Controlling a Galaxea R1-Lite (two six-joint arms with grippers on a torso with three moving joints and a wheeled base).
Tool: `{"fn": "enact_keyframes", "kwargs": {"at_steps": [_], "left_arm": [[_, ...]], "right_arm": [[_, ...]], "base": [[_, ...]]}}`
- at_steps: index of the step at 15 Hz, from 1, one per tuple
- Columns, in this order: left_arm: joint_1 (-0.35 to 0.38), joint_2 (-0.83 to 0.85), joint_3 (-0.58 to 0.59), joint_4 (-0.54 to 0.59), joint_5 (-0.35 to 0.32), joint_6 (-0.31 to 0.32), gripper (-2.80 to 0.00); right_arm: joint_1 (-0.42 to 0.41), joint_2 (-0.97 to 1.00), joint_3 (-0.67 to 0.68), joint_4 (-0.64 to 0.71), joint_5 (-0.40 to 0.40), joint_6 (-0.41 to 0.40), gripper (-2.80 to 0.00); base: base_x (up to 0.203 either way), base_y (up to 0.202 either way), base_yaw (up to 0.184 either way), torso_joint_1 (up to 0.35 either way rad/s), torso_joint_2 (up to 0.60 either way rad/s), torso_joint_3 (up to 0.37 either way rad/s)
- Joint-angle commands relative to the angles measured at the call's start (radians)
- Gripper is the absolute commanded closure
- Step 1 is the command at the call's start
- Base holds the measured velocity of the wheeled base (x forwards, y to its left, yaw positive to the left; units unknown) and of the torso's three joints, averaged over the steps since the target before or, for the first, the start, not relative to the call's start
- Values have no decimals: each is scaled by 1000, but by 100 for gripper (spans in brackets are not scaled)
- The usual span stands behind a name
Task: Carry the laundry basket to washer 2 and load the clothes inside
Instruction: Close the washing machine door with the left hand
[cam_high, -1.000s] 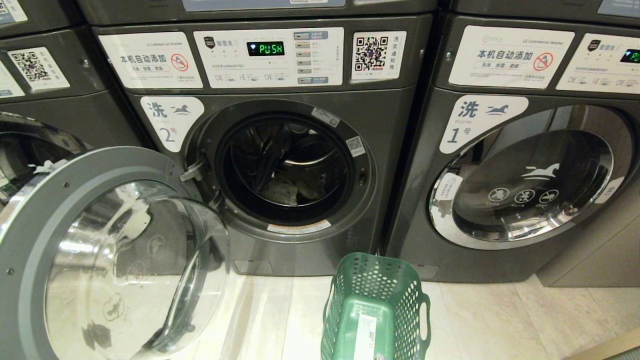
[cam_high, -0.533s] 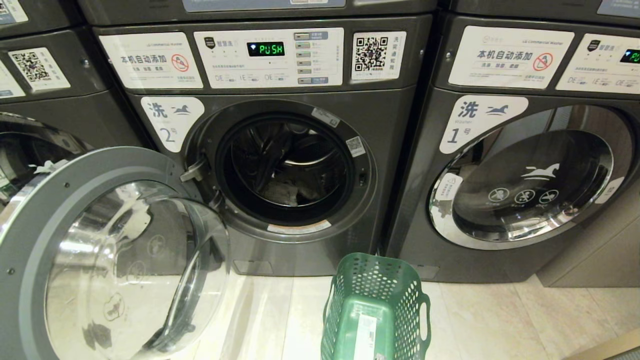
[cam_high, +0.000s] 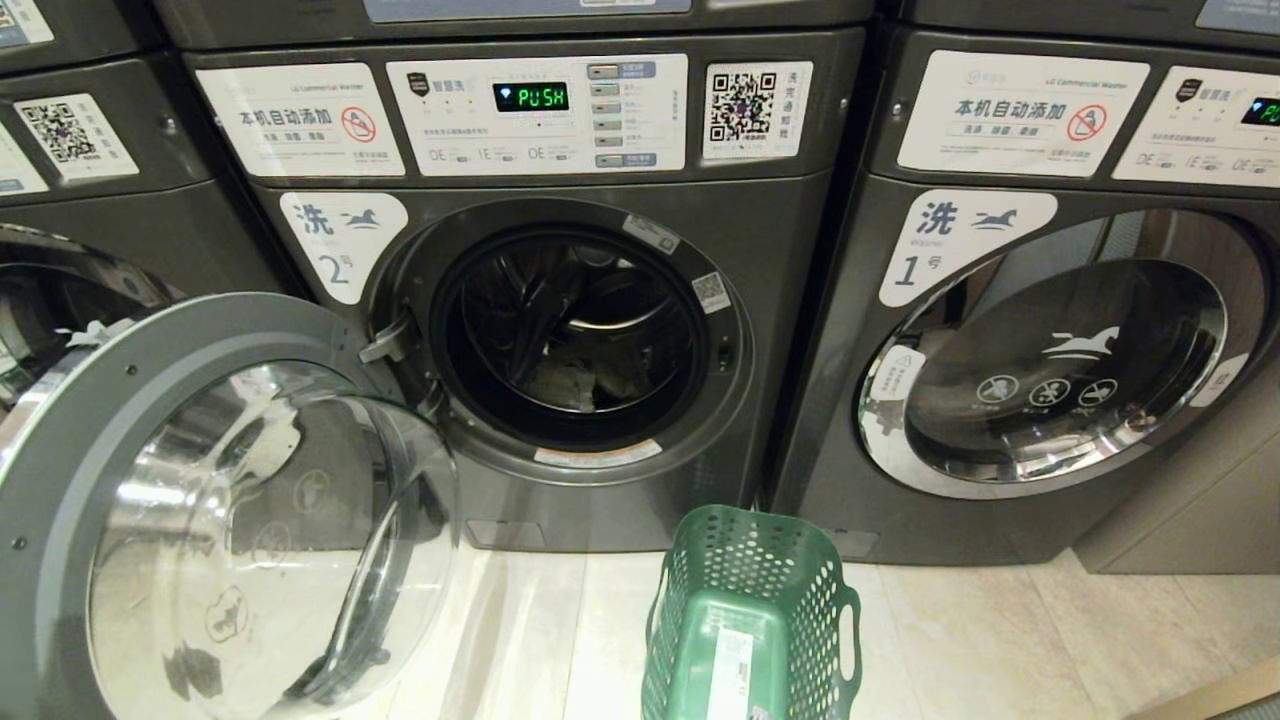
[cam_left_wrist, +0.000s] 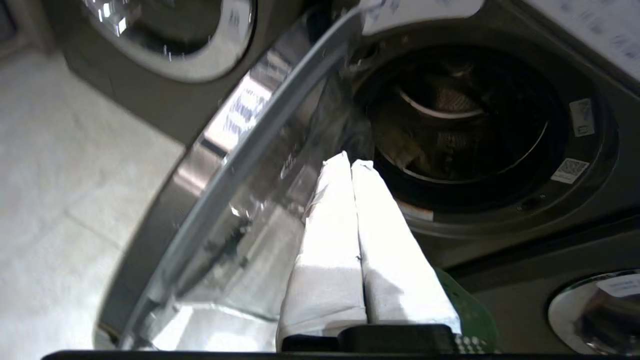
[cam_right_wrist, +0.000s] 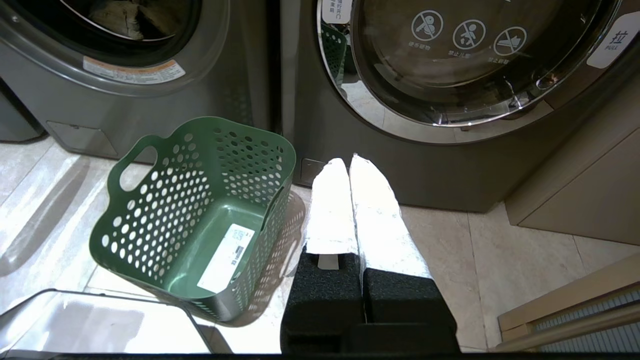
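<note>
Washer 2 (cam_high: 560, 330) left of washer 1 (cam_high: 1040, 350); its door (cam_high: 215, 500) swung open leftward. Clothes (cam_high: 575, 380) inside drum. Laundry basket (cam_high: 750, 620) on floor (cam_high: 1000, 640) before gap between washers.

Matt green perforated plastic laundry basket (cam_high: 752, 610) on glossy pale floor tiles (cam_high: 1010, 640); washer 2 (cam_high: 560, 330), satin grey metal, with chrome-rimmed clear glass door (cam_high: 230, 520).
</note>
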Motion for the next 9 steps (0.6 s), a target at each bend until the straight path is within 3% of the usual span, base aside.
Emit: {"fn": "enact_keyframes", "kwargs": {"at_steps": [1, 3, 9], "left_arm": [[39, 121, 15, 12, -3, -109, 0], [136, 172, -12, 6, -19, -135, 0], [434, 376, -292, -5, -294, -140, 0]], "right_arm": [[0, 1, 0, 0, -3, 10, 0], [0, 2, 0, -1, -4, 30, 0], [0, 2, 0, -1, -4, 29, 0]], "base": [[0, 0, 0, 0, 0, 0], [0, 0, 0, 0, 0, 0], [0, 0, 0, 0, 0, 0]]}}
